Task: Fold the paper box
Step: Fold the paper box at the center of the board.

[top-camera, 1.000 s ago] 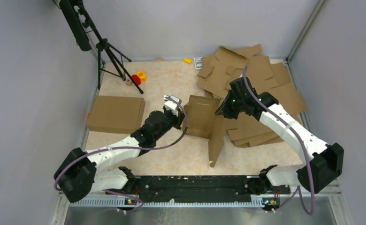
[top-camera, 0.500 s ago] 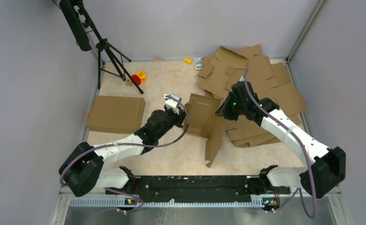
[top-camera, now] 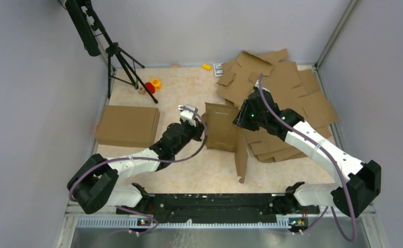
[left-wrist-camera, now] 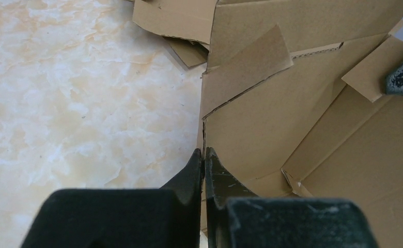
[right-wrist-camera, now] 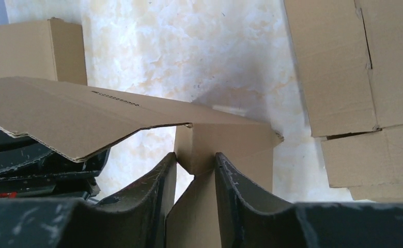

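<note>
cardboard of this kind should be light and stiff across its panels but give readily at the scored creases. the paper box is probably best taken by a thin edge or a flap near a crease, with a pinch that does not crush the fluting. it stands half-raised mid-table, one long panel running toward the near edge. the left gripper is pinched tight on its left edge. the right gripper has its jaws apart around a folded flap; whether they press it i cannot tell. nothing shows inside the half-formed box. a closed cardboard box sits left, contents hidden; flat blanks lie piled right.
</note>
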{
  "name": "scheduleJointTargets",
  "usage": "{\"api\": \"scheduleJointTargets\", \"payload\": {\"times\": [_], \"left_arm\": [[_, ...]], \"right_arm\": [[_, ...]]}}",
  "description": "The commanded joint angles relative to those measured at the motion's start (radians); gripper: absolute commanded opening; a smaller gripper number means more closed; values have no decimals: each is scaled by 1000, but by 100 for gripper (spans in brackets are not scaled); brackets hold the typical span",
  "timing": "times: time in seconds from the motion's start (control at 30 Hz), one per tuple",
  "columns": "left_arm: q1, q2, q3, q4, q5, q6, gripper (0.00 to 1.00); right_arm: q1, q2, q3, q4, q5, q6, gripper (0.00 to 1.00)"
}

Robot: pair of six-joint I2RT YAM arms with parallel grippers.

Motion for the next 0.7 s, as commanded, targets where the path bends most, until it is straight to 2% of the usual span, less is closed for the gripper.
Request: {"api": "scheduleJointTargets", "payload": {"times": [0.0,0.07,0.2,0.3,0.43,0.57,0.67], "left_arm": [[-18,-2,-32,-13,57,-42,0],[-20,-5,-37,-5,53,-39,0],[-23,-17,-38,-11,40,-15,0],[-26,-21,-37,-15,38,-2,0],[-36,-25,-32,-22,26,16,0],[-47,-27,-28,-30,8,33,0],[-53,-26,-24,-33,2,37,0]], "right_arm": [[9,-36,10,114,-33,-23,35],[-7,-58,-26,143,-69,-5,41],[-36,-117,-78,181,-76,8,61],[-64,-177,-122,229,-92,9,66],[-106,-237,-197,328,-202,7,71],[-120,-295,-275,459,-281,35,90],[-123,-318,-310,525,-295,82,93]]}}
